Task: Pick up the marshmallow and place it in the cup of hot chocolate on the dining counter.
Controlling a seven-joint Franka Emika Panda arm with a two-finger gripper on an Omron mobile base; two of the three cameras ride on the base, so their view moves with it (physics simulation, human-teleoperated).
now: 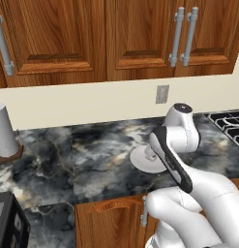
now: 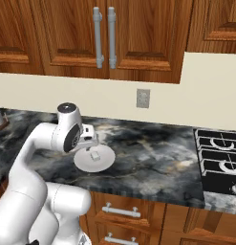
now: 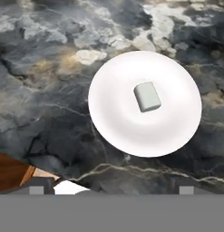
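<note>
Below your pincer: marshmallow (image 3: 147, 96) looks soft, matt, off-white; plate (image 3: 113, 113) under it smooth, matt white, finely ribbed inner ring. Counter (image 3: 50, 113) around plate is polished black-grey veined stone. Above pincer, cabinet doors (image 2: 138, 33) glossy reddish wood, handles (image 2: 104, 36) brushed grey metal.

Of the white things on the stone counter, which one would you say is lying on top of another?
The marshmallow: the small soft block rests in the middle of the flat round plate, whereas the tall paper-towel roll stands far off on its own wooden holder.
</note>
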